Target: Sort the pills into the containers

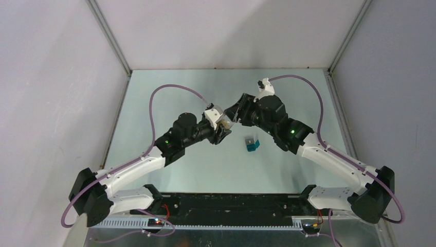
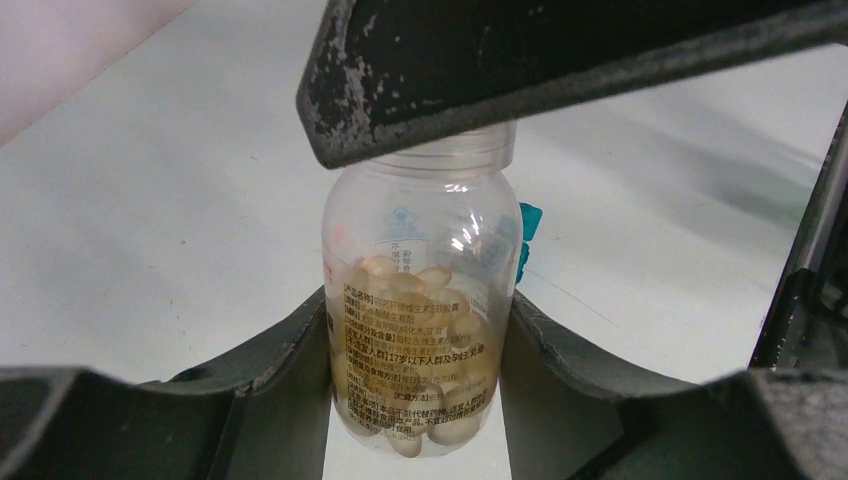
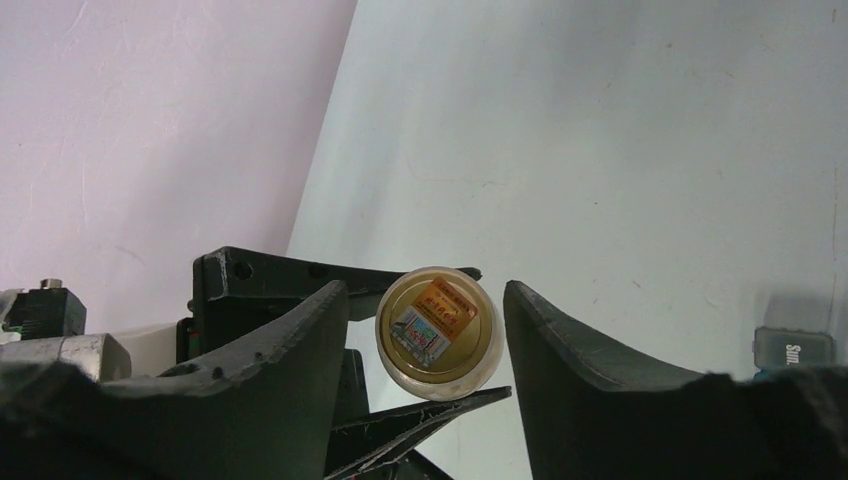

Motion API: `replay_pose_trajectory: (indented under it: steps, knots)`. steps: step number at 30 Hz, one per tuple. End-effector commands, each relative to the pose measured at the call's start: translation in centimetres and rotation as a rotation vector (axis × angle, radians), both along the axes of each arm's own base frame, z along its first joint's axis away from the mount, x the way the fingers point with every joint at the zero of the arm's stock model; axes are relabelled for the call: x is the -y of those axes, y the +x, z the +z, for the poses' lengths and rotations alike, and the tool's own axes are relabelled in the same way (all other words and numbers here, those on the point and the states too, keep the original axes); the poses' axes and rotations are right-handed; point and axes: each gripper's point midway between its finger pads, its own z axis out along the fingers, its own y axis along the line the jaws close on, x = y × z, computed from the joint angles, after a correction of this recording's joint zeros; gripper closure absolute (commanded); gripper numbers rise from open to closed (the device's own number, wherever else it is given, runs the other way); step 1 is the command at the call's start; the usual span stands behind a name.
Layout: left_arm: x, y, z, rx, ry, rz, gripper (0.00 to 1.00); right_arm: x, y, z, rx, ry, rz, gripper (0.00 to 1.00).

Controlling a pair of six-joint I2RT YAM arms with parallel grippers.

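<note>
My left gripper (image 1: 222, 128) is shut on a clear pill bottle (image 2: 420, 330) holding several pale yellow capsules, held above the table. In the left wrist view my gripper (image 2: 418, 340) clamps the bottle's lower body. My right gripper (image 1: 232, 116) is open at the bottle's neck end. In the right wrist view the bottle's round gold end with a sticker (image 3: 438, 332) sits between my right gripper's (image 3: 425, 300) spread fingers, with gaps on both sides. The teal-blue container (image 1: 251, 144) with a grey face lies on the table just right of my left gripper. It also shows in the right wrist view (image 3: 793, 348).
A dark finger of my right gripper (image 2: 560, 70) crosses above the bottle's neck in the left wrist view. White enclosure walls (image 1: 61, 77) surround the pale table (image 1: 169, 170) on the left, back and right.
</note>
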Motion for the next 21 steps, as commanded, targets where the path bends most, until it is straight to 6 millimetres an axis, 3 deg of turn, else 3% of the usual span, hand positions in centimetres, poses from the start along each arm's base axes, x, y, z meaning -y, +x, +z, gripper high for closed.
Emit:
replay_pose_trajectory:
  steps: [1,8,14,16,17,18,19,20,21]
  knots:
    - [-0.1,0.3,2.5,0.043,-0.057,0.017,1.00,-0.4,0.3,0.9,0.025,0.028,-0.002,0.41]
    - [-0.1,0.3,2.7,0.031,-0.052,0.022,1.00,-0.1,0.2,0.8,0.073,-0.026,0.049,0.59]
    - [0.2,-0.5,2.9,0.005,-0.048,-0.026,1.00,0.8,-0.1,0.3,0.183,-0.147,0.237,0.58]
    - [0.4,-0.9,3.1,-0.007,-0.055,-0.059,1.00,0.6,-1.4,0.0,0.230,-0.132,0.423,0.57]
    - [0.3,-1.0,3.1,-0.010,-0.059,-0.067,1.00,1.4,-0.9,-0.2,0.274,-0.152,0.470,0.57]
    - [0.4,-1.3,3.2,-0.017,-0.067,-0.084,1.00,1.0,-2.4,-0.4,0.294,-0.120,0.591,0.57]
    - [0.4,-1.4,3.4,-0.015,-0.071,-0.086,1.00,1.6,-1.9,-0.8,0.330,-0.142,0.623,0.57]
    - [0.4,-1.5,3.4,-0.015,-0.072,-0.093,1.00,1.6,-2.9,-0.9,0.338,-0.121,0.705,0.56]
    - [0.4,-1.6,3.5,-0.010,-0.076,-0.097,1.00,2.2,-2.3,-1.4,0.349,-0.136,0.715,0.54]
